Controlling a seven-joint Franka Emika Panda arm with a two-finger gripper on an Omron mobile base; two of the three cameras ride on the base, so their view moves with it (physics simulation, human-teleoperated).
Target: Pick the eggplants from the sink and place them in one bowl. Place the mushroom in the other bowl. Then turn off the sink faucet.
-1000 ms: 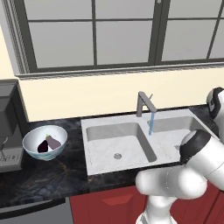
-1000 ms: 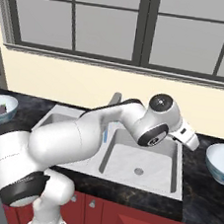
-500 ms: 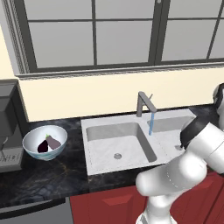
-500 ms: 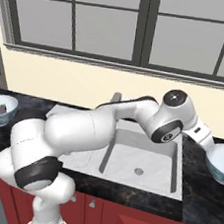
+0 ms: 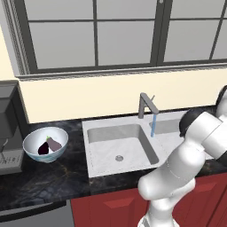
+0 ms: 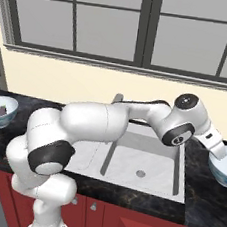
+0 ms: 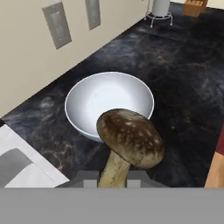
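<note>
Claw [image 7: 113,177] grips the mushroom [image 7: 129,140] by its stem in the hand view, just before the empty bowl [image 7: 109,103], ready for dropping. Left base view: both eggplants [image 5: 48,145] already lie in the far bowl [image 5: 31,141]; water runs from the faucet [image 5: 146,105].

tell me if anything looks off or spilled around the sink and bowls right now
Nothing spilled or askew. The faucet runs a thin blue stream into the sink; both eggplants lie in the left bowl.

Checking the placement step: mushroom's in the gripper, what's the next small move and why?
Probably ease forward until centred over the empty bowl, then open. The mushroom, held by its stem in the gripper, overlaps only the bowl's near rim; both eggplants already sit in the other bowl.
</note>
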